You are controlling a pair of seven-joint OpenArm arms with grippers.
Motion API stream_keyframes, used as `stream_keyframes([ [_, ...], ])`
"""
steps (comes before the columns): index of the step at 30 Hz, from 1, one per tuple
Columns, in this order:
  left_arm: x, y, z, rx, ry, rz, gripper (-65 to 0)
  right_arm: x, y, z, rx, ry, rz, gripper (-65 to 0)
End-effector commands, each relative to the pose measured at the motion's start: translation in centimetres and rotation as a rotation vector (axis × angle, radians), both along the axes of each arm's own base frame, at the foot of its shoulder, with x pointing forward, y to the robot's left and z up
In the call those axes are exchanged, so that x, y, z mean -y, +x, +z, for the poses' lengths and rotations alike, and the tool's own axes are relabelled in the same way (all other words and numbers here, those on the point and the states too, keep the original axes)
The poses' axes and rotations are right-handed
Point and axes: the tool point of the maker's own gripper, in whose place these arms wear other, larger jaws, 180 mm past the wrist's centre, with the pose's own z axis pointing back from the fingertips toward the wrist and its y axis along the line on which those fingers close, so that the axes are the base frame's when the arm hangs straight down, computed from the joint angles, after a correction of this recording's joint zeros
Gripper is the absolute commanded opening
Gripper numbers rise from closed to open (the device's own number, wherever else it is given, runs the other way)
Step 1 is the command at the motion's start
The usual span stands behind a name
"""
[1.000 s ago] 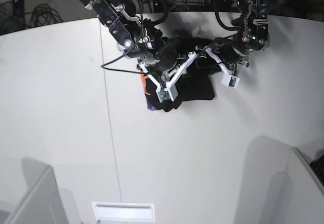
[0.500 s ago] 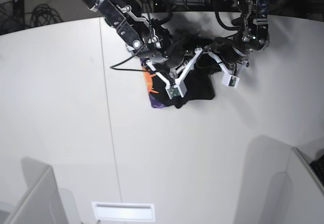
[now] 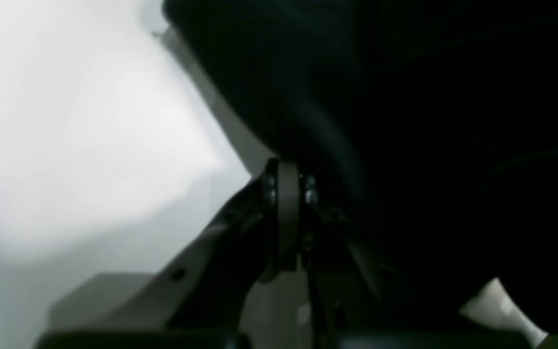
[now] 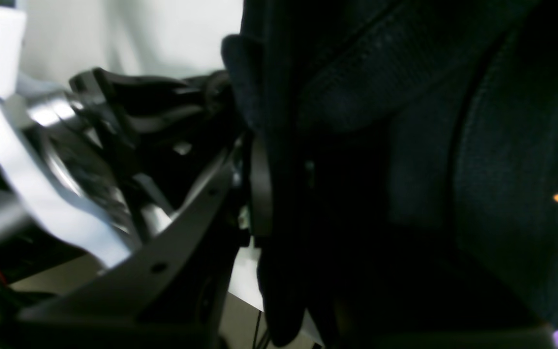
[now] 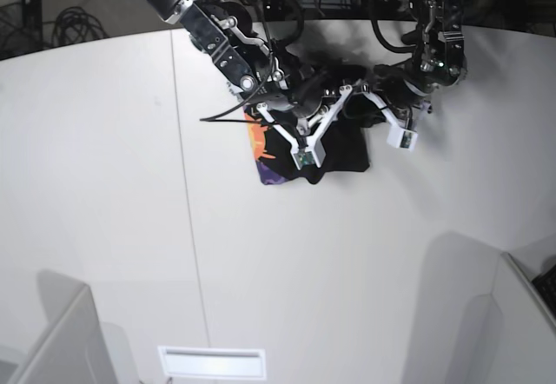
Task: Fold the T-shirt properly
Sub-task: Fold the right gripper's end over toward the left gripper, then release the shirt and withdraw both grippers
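Both pincers sit well above the table at the T-shirt (image 5: 334,151), which lies bunched on the white table (image 5: 104,184) near its far edge, a strip of orange and purple print showing along one side.

Right gripper (image 5: 300,141): from the base view it is among the black cloth. The right wrist view shows fabric packed against one finger (image 4: 259,194), but whether the jaws are pinching a layer or merely pressed into the heap cannot be told.

Left gripper (image 5: 382,119): at the opposite edge of the garment. Its wrist view is about half dark cloth beside one finger (image 3: 284,218); its state cannot be told either.

Risks noted:
- Several layers look stacked together. A pinch may take more than one layer, and the fold would then drag the whole bundle instead of turning one flap.
- The two arms stand very near each other; a crossing move could bring their links into contact.
- Cloth fills part of both wrist views, so a slipped or missed hold would be hard to detect.
- The garment lies close to the table's far edge; a pull that way could draw it off.
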Motion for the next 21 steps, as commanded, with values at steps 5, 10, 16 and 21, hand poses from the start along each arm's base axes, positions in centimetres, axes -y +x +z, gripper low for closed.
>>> stream_keyframes([
  [5,-3.9,-1.3,2.0,0.025,0.090,0.064,-65.0,-0.3,1.2,0.5,0.027,0.007,-0.003,-65.0],
  [10,-6.6,-3.3,3.0,0.028,0.140,0.116,-65.0,-0.4,1.2,0.5,0.027,0.009,-0.004,-51.8],
  [16,-9.3,-6.4,3.4,0.016,0.186,0.072,-65.0,-1.4,1.1,1.1,0.022,0.030,0.005,-22.5],
  [21,-12.2,-7.8,3.8,0.002,0.231,0.127,-65.0,-1.8,1.5,1.7,0.036,0.041,0.009,-18.3],
])
